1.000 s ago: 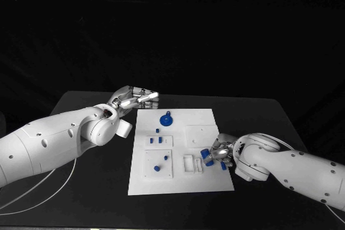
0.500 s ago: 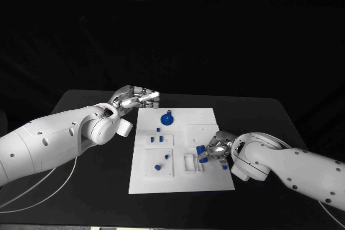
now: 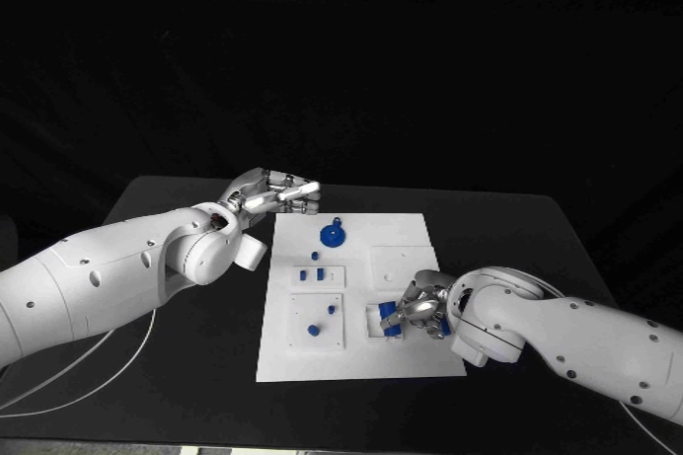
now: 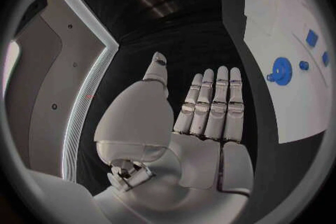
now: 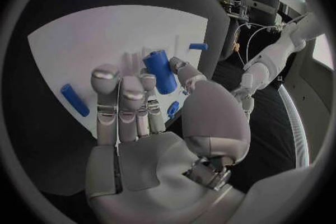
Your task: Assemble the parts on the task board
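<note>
The right hand (image 3: 415,311) pinches a blue cylindrical part (image 5: 159,71) over the task board's (image 3: 413,361) near right area. The left hand (image 3: 270,192) hovers empty, fingers straight, beside the far left corner.

task board (image 3: 361,299) mid-table (image 3: 171,200), parts (image 3: 329,239) on it
</note>
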Available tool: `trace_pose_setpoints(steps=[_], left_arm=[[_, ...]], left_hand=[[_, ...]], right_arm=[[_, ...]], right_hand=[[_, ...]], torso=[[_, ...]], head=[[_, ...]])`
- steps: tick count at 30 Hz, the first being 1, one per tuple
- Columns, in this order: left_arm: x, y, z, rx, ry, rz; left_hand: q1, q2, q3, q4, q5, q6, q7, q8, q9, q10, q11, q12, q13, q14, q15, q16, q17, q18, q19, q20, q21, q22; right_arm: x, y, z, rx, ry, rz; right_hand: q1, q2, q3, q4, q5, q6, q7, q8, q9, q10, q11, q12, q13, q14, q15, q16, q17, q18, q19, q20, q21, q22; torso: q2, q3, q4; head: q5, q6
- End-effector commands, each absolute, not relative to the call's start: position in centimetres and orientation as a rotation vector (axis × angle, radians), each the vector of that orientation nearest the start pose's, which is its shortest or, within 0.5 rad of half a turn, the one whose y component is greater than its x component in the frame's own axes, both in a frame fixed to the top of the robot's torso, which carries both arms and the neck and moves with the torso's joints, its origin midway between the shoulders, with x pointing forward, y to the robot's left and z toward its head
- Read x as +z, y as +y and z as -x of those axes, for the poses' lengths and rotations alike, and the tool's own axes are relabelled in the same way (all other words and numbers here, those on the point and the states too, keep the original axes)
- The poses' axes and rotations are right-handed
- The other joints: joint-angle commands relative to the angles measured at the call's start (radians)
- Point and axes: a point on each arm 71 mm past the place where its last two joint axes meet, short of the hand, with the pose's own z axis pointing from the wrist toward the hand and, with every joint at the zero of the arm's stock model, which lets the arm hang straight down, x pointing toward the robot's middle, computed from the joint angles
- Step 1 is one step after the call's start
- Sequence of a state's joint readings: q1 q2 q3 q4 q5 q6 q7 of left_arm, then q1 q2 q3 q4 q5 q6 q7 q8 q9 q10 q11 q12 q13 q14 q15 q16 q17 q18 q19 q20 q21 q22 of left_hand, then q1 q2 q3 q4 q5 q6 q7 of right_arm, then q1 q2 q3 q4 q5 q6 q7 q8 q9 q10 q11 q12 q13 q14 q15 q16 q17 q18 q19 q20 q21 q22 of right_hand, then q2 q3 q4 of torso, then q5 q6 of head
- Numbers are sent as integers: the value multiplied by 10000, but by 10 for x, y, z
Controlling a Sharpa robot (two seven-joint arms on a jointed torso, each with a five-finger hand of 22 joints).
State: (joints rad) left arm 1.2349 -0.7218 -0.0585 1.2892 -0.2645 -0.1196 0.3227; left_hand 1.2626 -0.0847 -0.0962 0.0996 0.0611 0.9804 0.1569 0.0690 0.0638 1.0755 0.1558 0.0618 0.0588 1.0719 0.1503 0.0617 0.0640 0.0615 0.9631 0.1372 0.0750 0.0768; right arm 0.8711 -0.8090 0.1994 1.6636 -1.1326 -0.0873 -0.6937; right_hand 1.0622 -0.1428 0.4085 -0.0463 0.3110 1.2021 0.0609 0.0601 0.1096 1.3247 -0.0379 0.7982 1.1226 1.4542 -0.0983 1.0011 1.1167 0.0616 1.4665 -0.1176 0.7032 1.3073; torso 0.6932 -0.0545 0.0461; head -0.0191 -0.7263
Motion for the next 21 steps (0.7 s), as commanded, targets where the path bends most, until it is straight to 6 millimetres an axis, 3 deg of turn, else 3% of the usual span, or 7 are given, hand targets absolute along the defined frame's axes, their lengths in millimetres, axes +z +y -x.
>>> trace_pose_setpoints(steps=[1, 4, 7, 14, 21], left_arm=[[-182, 199, -528, -15096, 16231, 7831], [-182, 199, -528, -15092, 16241, 7825], [-182, 199, -528, -15088, 16252, 7822], [-182, 198, -528, -15096, 16289, 7814], [-183, 198, -528, -15077, 16320, 7807]], left_hand=[[-55, -28, -6, 44, 68, -57, 38, 24, -13, -74, -29, -22, 9, -32, 26, -13, -10, -64, 70, 18, 30, -8], [-59, -32, -4, 78, 67, -59, 40, 24, -13, -84, -29, -22, 9, -24, 23, -11, -8, -62, 71, 18, 31, -8], [-59, -32, -4, 78, 67, -59, 40, 24, -13, -84, -29, -22, 9, -24, 23, -11, -8, -62, 71, 18, 31, -8], [-64, -27, -1, 105, 67, -57, 43, 26, -12, -90, -26, -22, 9, -20, 23, -12, -8, -63, 71, 17, 30, -8], [-72, -22, 1, 127, 68, -64, 45, 23, -13, -93, -25, -22, 9, -11, 18, -10, -7, -64, 73, 16, 31, -8]], right_arm=[[-273, -173, -418, 4404, 23289, -4009], [-274, -171, -419, 4387, 23205, -3955], [-274, -168, -420, 4404, 23111, -3958], [-276, -163, -423, 4409, 23055, -3959], [-279, -161, -423, 4359, 23267, -3836]], right_hand=[[-101, -31, -64, 195, -191, 296, -217, 34, 12, 179, -102, 42, 10, 50, -33, 58, 23, -78, 512, -62, 74, 858], [-237, -71, -142, 472, -702, 296, -217, 33, 8, 195, -91, 39, 10, 48, -28, 56, 30, -74, 513, -59, 79, 857], [-297, -176, -214, 937, -1510, 316, -216, 35, 18, 225, -83, 48, 13, 53, -19, 68, 47, -64, 518, -53, 104, 860], [-300, -331, -240, 1543, -2182, 326, -200, 37, 51, 250, -64, 67, 34, 61, -16, 102, 88, -58, 520, -46, 197, 877], [-373, -418, -283, 1739, -2410, 285, -184, 38, 62, 220, -49, 5, 2, 46, -15, 60, 66, -46, 508, -45, 161, 866]], torso=[[1, 3, 4], [5, 6, 0], [10, 13, -7], [11, 10, 5], [10, 12, -13]], head=[[36, -17], [53, -10], [73, -10], [111, -33], [163, -47]])
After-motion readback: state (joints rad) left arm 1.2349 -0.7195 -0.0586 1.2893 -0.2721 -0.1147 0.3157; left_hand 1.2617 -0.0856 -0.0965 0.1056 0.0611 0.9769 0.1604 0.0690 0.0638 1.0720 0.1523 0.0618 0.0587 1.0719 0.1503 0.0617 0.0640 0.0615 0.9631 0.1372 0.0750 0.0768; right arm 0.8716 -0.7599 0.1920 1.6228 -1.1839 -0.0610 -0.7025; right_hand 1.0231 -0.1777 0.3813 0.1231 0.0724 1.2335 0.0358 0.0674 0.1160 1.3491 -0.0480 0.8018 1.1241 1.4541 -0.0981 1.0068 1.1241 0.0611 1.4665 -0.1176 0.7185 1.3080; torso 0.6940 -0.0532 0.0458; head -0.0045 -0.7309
